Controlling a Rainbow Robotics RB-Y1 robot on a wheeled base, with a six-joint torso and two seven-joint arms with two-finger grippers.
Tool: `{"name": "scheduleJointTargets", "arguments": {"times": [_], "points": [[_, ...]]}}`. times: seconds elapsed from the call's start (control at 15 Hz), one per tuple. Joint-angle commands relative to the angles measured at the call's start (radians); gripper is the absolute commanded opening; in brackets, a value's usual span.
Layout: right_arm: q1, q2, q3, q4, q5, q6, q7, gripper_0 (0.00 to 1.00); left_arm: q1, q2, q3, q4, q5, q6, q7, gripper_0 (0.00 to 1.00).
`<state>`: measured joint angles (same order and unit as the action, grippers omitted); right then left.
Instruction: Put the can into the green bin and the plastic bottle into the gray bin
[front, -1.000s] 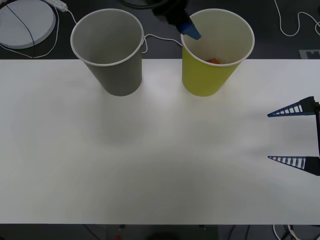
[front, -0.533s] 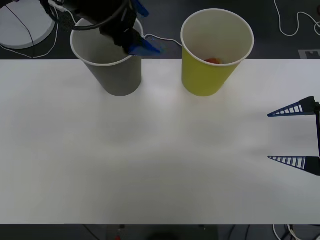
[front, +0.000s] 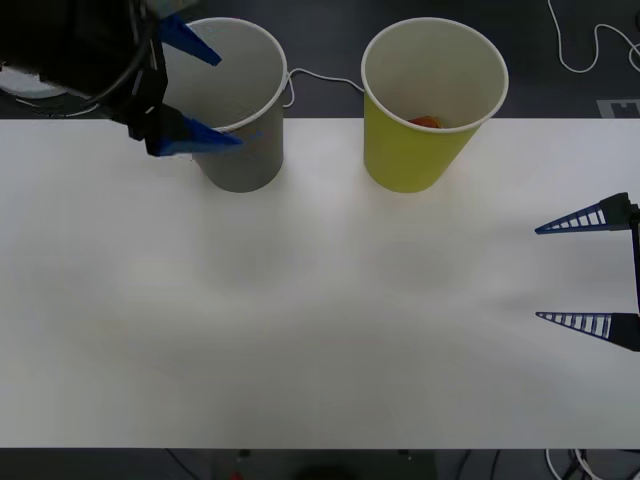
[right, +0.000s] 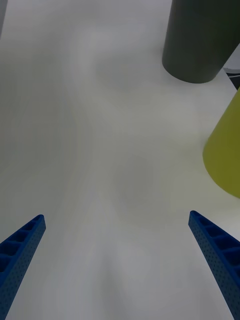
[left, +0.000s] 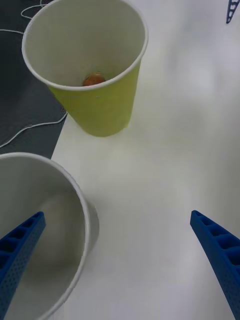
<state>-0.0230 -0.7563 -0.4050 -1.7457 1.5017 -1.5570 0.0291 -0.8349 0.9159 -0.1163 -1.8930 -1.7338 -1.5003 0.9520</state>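
Although no bottle is anywhere on the table (front: 320, 330), half of the task looks done: the can (front: 427, 122) lying at the bottom of the green bin (front: 420, 160), a small orange-red spot against the pale inner wall, also visible from the left wrist camera. Nothing visible inside the gray bin (front: 245, 150), though the lower part of it is hidden in both the front view and the left wrist view (so whether the plastic bottle is already there, impossible to say).

Left gripper (front: 190, 90) up at the rim of the gray bin, on its left side, fingers spread wide and holding nothing; one finger over the mouth of the bin, the other low by the outer wall toward the robot. Right gripper (front: 585, 270) far off at the right edge of the table, well apart from both bins, fingers also released and empty, apparently only waiting.

Both bins upright at the far edge of the table, near each other but not touching, the gray one to the left of the green one. White cables (front: 585, 50) and a round white disc (front: 20, 80) on the dark floor beyond.

Judged from this: can delivered; bottle either already dropped into the gray bin or not to be seen. If dropped, only pulling the left arm away remains.
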Motion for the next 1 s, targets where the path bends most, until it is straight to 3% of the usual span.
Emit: {"name": "scheduleJointTargets", "arguments": {"times": [0.07, 0.6, 1.0], "points": [[0.0, 0.0, 0.0, 0.0, 0.0, 0.0, 0.0, 1.0, 0.125, 0.0, 0.095, -0.003, 0.019, 0.0, -0.134, 1.0], [0.0, 0.0, 0.0, 0.0, 0.0, 0.0, 0.0, 1.0, 0.361, 0.0, 0.285, -0.004, 0.082, -0.071, -0.444, 1.0], [0.0, 0.0, 0.0, 0.0, 0.0, 0.0, 0.0, 1.0, 0.494, 0.0, 0.363, -0.004, 0.126, -0.071, -0.611, 1.0]]}}
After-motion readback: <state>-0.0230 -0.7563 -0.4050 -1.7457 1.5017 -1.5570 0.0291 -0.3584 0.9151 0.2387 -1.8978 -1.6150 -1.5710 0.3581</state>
